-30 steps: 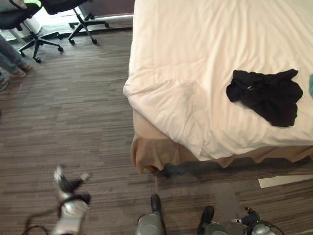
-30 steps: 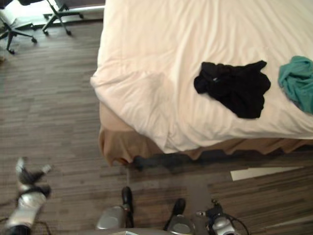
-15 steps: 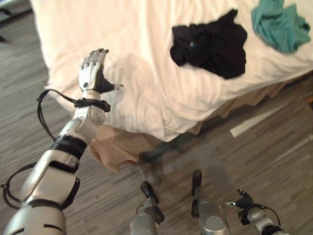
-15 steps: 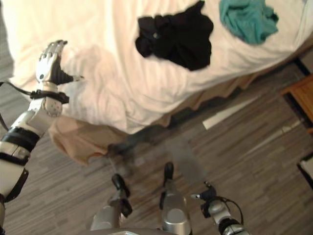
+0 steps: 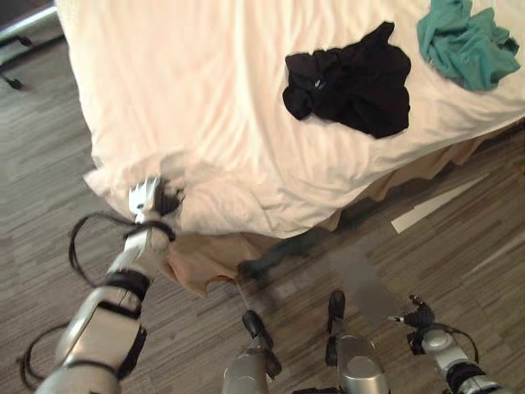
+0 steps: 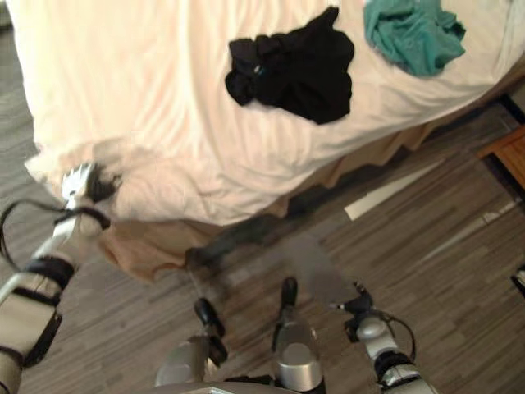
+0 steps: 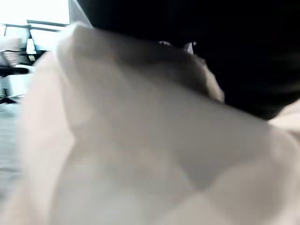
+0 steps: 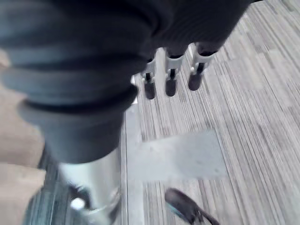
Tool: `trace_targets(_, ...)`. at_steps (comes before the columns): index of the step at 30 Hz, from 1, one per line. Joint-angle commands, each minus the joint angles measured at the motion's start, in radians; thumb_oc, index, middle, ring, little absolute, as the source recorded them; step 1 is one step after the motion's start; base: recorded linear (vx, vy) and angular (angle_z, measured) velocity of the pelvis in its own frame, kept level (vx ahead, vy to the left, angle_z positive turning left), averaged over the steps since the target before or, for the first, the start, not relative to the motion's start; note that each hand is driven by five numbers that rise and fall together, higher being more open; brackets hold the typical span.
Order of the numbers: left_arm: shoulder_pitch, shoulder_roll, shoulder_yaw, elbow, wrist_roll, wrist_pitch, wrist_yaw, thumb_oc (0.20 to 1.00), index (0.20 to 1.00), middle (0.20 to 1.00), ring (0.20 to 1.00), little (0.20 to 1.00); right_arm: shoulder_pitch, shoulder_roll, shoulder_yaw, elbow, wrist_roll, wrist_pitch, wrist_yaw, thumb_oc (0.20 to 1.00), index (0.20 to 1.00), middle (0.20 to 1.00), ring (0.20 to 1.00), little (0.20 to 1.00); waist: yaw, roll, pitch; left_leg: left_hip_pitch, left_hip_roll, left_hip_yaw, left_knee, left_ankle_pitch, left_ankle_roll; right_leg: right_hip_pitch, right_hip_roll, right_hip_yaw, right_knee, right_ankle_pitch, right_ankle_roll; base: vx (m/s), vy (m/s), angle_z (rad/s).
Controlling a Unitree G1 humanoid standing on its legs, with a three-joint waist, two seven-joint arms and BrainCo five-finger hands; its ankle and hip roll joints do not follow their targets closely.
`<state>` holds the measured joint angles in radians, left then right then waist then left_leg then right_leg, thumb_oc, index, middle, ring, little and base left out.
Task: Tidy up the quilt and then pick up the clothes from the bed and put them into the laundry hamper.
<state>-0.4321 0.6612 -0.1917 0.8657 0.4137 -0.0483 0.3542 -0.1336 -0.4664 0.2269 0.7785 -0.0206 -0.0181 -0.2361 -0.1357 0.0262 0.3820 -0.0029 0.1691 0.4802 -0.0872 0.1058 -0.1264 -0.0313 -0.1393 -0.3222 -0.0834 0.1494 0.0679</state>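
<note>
A white quilt [image 5: 230,107] covers the bed. A crumpled black garment [image 5: 349,78] lies on it near the front edge, and a teal garment [image 5: 467,41] lies beside it at the far right. My left hand [image 5: 148,199] is at the quilt's near left corner, where the cloth hangs over the bed's edge. In the left wrist view the white quilt [image 7: 140,154] lies right against the hand. My right hand [image 6: 357,308] hangs low over the floor, away from the bed, its fingers [image 8: 171,79] straight and holding nothing.
A tan bed skirt [image 5: 205,263] hangs under the quilt corner. A pale strip [image 5: 435,209] lies on the wood floor by the bed's front. A chair base [image 5: 12,78] shows at the far left and a wooden piece of furniture [image 6: 509,152] at the right.
My left hand has moved to the quilt's near corner at the bed's edge. The camera has swung right since the earliest frames. The garments lie as before.
</note>
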Motion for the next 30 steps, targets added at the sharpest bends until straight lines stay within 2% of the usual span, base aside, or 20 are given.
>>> trace_targets(1, 0.077, 0.008, -0.042, 0.149, -0.008, 0.032, -0.005, 1.0, 1.0, 1.0, 1.0, 1.0, -0.039, -0.031, -0.056, 0.035, -0.024, -0.052, -0.056, 1.0, 1.0, 1.0, 1.0, 1.0, 0.066, -0.003, -0.058, -0.016, 0.046, -0.025, 0.115, -0.078, -0.064, -0.027, -0.121, -0.038, 0.074, -0.127, 0.155, 0.0, 0.029, 0.12)
trace_targets(3, 0.249, -0.032, 0.05, 0.126, -0.028, 0.023, 0.017, 1.0, 1.0, 1.0, 1.0, 1.0, -0.048, -0.096, -0.079, -0.171, -0.078, -0.074, -0.067, 1.0, 1.0, 1.0, 1.0, 1.0, 0.096, -0.001, -0.07, 0.016, 0.034, -0.037, 0.089, -0.078, -0.056, 0.003, -0.124, -0.058, 0.073, -0.128, 0.154, -0.01, 0.042, 0.21)
trace_targets(5, 0.342, -0.081, 0.09, 0.136, -0.042, 0.022, 0.031, 1.0, 1.0, 1.0, 1.0, 1.0, -0.074, -0.127, -0.083, -0.275, -0.092, -0.084, -0.068, 1.0, 1.0, 1.0, 1.0, 1.0, 0.116, -0.002, -0.075, 0.033, 0.029, -0.047, 0.077, -0.078, -0.05, 0.024, -0.13, -0.073, 0.074, -0.129, 0.153, -0.02, 0.039, 0.35)
trace_targets(7, 0.443, -0.145, 0.138, 0.173, -0.085, 0.026, 0.038, 1.0, 1.0, 1.0, 1.0, 1.0, -0.145, -0.161, -0.065, -0.392, -0.117, -0.095, -0.061, 1.0, 1.0, 1.0, 1.0, 1.0, 0.163, -0.008, -0.082, 0.041, 0.025, -0.065, 0.068, -0.08, -0.044, 0.044, -0.137, -0.101, 0.076, -0.129, 0.151, -0.03, 0.02, 0.41)
trace_targets(10, 0.489, -0.176, 0.149, 0.23, -0.1, 0.031, 0.036, 1.0, 1.0, 1.0, 1.0, 1.0, -0.224, -0.174, -0.027, -0.427, -0.13, -0.097, -0.053, 1.0, 1.0, 1.0, 1.0, 1.0, 0.195, -0.011, -0.088, 0.041, 0.023, -0.077, 0.063, -0.079, -0.04, 0.053, -0.141, -0.119, 0.077, -0.129, 0.151, -0.02, 0.006, 0.46)
trace_targets(12, 0.522, -0.211, 0.161, 0.281, -0.129, 0.036, 0.037, 1.0, 1.0, 1.0, 1.0, 1.0, -0.323, -0.161, 0.03, -0.435, -0.124, -0.096, -0.054, 0.2, 0.2, 0.2, 0.2, 0.2, 0.231, -0.014, -0.089, 0.034, 0.022, -0.094, 0.064, -0.076, -0.038, 0.056, -0.142, -0.135, 0.08, -0.13, 0.15, -0.03, 0.004, 0.53)
trace_targets(13, 0.546, -0.243, 0.17, 0.307, -0.175, 0.039, 0.031, 1.0, 1.0, 1.0, 1.0, 1.0, -0.418, -0.118, 0.089, -0.441, -0.107, -0.091, -0.048, 0.2, 0.2, 0.2, 0.2, 0.2, 0.275, -0.016, -0.086, 0.021, 0.022, -0.11, 0.064, -0.072, -0.035, 0.053, -0.145, -0.149, 0.083, -0.13, 0.149, -0.03, 0.002, 0.32)
trace_targets(14, 0.546, -0.244, 0.173, 0.307, -0.175, 0.039, 0.032, 1.0, 1.0, 1.0, 1.0, 1.0, -0.424, -0.117, 0.093, -0.438, -0.107, -0.091, -0.049, 0.2, 0.2, 0.2, 0.2, 0.2, 0.272, -0.017, -0.085, 0.021, 0.023, -0.11, 0.065, -0.072, -0.035, 0.053, -0.145, -0.15, 0.084, -0.13, 0.149, -0.08, -0.028, 0.31)
trace_targets(15, 0.555, -0.258, 0.165, 0.327, -0.202, 0.046, 0.033, 1.0, 1.0, 1.0, 1.0, 1.0, -0.539, -0.062, 0.156, -0.424, -0.085, -0.088, -0.045, 0.2, 0.2, 0.2, 0.2, 0.2, 0.318, -0.015, -0.072, -0.007, 0.026, -0.13, 0.069, -0.063, -0.036, 0.04, -0.145, -0.161, 0.091, -0.132, 0.147, -0.06, -0.023, 0.27)
trace_targets(16, 0.553, -0.259, 0.168, 0.328, -0.203, 0.046, 0.033, 1.0, 1.0, 1.0, 1.0, 1.0, -0.547, -0.06, 0.159, -0.418, -0.084, -0.09, -0.046, 0.2, 0.2, 0.2, 0.2, 0.2, 0.315, -0.016, -0.071, -0.009, 0.027, -0.13, 0.07, -0.063, -0.036, 0.039, -0.145, -0.162, 0.092, -0.133, 0.147, -0.1, -0.036, 0.41)
trace_targets(17, 0.55, -0.262, 0.153, 0.331, -0.212, 0.045, 0.037, 1.0, 1.0, 1.0, 1.0, 1.0, -0.616, -0.031, 0.19, -0.392, -0.066, -0.087, -0.046, 0.2, 0.2, 0.2, 0.2, 0.2, 0.34, -0.015, -0.059, -0.027, 0.03, -0.14, 0.072, -0.057, -0.038, 0.026, -0.143, -0.166, 0.096, -0.132, 0.146, -0.08, -0.024, 0.42)
trace_targets(19, 0.52, -0.247, 0.118, 0.335, -0.219, 0.043, 0.043, 1.0, 1.0, 1.0, 1.0, 1.0, -0.782, 0.009, 0.252, -0.305, -0.042, -0.082, -0.048, 0.2, 0.2, 0.2, 0.2, 0.2, 0.373, -0.013, -0.027, -0.066, 0.042, -0.158, 0.08, -0.044, -0.044, 0.001, -0.14, -0.176, 0.103, -0.132, 0.142, -0.13, -0.039, 0.53)
trace_targets(20, 0.475, -0.231, 0.061, 0.319, -0.223, 0.032, 0.052, 1.0, 1.0, 1.0, 1.0, 1.0, -0.884, 0.072, 0.291, -0.181, -0.005, -0.074, -0.046, 0.2, 0.2, 0.2, 0.2, 0.2, 0.407, -0.005, 0.006, -0.111, 0.053, -0.177, 0.092, -0.031, -0.054, -0.027, -0.138, -0.187, 0.117, -0.134, 0.138, -0.11, -0.033, 0.4)
trace_targets(22, 0.453, -0.231, 0.037, 0.307, -0.224, 0.028, 0.058, 1.0, 1.0, 1.0, 1.0, 1.0, -0.918, 0.089, 0.303, -0.142, 0.008, -0.07, -0.045, 0.2, 0.2, 0.2, 0.2, 0.2, 0.416, 0.0, 0.018, -0.127, 0.057, -0.184, 0.095, -0.024, -0.058, -0.038, -0.138, -0.194, 0.125, -0.136, 0.136, -0.07, -0.015, 0.19)
trace_targets(25, 0.367, -0.235, -0.055, 0.273, -0.209, 0.022, 0.074, 1.0, 1.0, 1.0, 1.0, 1.0, -0.927, 0.217, 0.348, -0.042, 0.016, -0.059, -0.032, 0.2, 0.2, 0.2, 0.2, 0.2, 0.432, 0.023, 0.062, -0.176, 0.068, -0.199, 0.103, -0.009, -0.067, -0.074, -0.142, -0.212, 0.159, -0.146, 0.134, -0.07, 0.001, 0.23)
trace_targets(26, 0.34, -0.24, -0.074, 0.265, -0.213, 0.023, 0.081, 1.0, 1.0, 1.0, 1.0, 1.0, -0.907, 0.258, 0.361, -0.023, 0.019, -0.057, -0.026, 0.2, 0.2, 0.2, 0.2, 0.2, 0.433, 0.029, 0.078, -0.193, 0.069, -0.203, 0.106, -0.006, -0.068, -0.091, -0.146, -0.216, 0.174, -0.151, 0.134, -0.09, 0.026, 0.17)
trace_targets(27, 0.302, -0.25, -0.107, 0.239, -0.215, 0.024, 0.092, 1.0, 1.0, 1.0, 1.0, 1.0, -0.851, 0.335, 0.395, 0.021, 0.01, -0.045, -0.001, 0.2, 0.2, 0.2, 0.2, 0.2, 0.429, 0.039, 0.101, -0.214, 0.068, -0.207, 0.108, -0.003, -0.068, -0.114, -0.15, -0.217, 0.196, -0.156, 0.133, -0.07, 0.016, 0.17)
trace_targets(28, 0.303, -0.25, -0.107, 0.239, -0.215, 0.024, 0.092, 1.0, 1.0, 1.0, 1.0, 1.0, -0.851, 0.336, 0.395, 0.022, 0.01, -0.045, -0.001, 0.2, 0.2, 0.2, 0.2, 0.2, 0.428, 0.039, 0.1, -0.215, 0.068, -0.208, 0.108, -0.003, -0.068, -0.116, -0.15, -0.217, 0.198, -0.157, 0.133, -0.05, 0.015, 0.15)
trace_targets(30, 0.275, -0.265, -0.134, 0.192, -0.209, 0.018, 0.101, 1.0, 1.0, 1.0, 1.0, 1.0, -0.744, 0.408, 0.454, 0.091, -0.031, -0.028, 0.045, 0.2, 0.2, 0.2, 0.2, 0.2, 0.414, 0.044, 0.125, -0.237, 0.064, -0.209, 0.121, -0.006, -0.064, -0.14, -0.156, -0.209, 0.222, -0.163, 0.131, -0.03, 0.025, 0.08)
